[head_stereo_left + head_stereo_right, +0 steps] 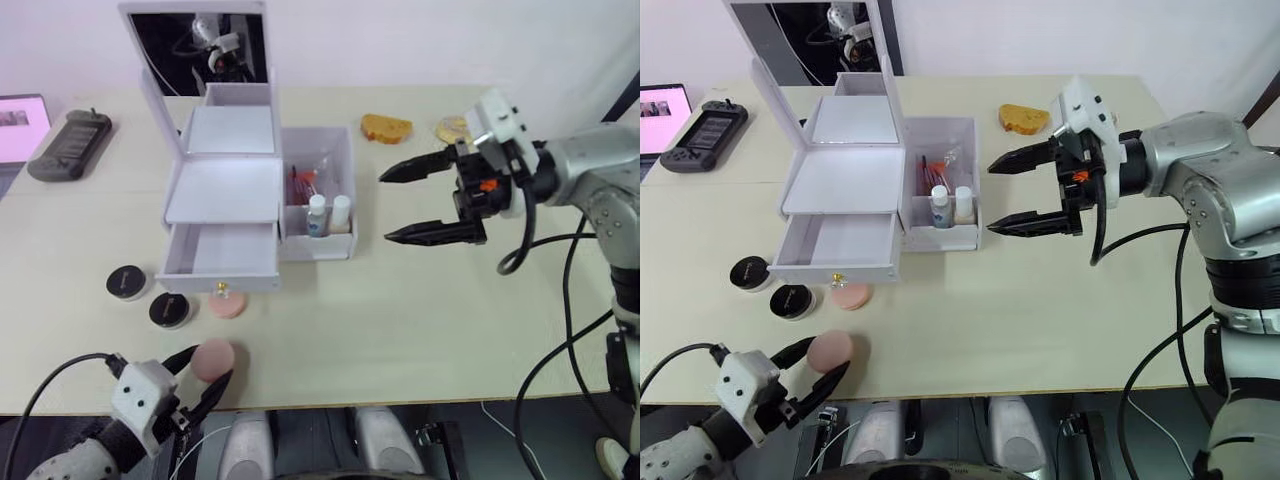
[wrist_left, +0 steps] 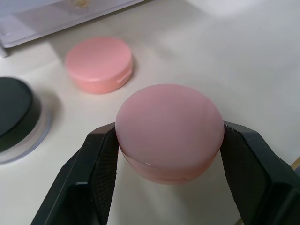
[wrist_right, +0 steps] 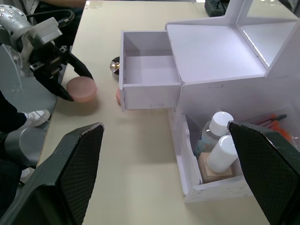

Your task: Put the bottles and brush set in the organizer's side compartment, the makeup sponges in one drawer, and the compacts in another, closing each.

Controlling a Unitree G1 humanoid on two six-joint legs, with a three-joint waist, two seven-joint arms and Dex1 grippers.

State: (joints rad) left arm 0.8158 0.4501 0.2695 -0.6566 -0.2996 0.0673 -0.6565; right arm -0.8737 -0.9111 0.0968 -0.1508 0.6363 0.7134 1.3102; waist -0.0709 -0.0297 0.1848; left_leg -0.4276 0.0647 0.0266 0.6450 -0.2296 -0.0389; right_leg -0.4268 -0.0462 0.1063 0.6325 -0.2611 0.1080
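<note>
Near the organizer's (image 1: 225, 190) open drawer (image 1: 221, 256): left gripper (image 1: 207, 379) pinching soft, light makeup sponge (image 2: 169, 131) by its rim; right gripper (image 1: 412, 203) spread, empty.

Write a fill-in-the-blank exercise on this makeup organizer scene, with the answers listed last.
1. The left claw grips a pink ____.
2. The lower drawer of the organizer stands ____.
3. Both bottles stand in the side ____.
4. The two black compacts lie on the ____.

Answers: sponge; open; compartment; table
</note>
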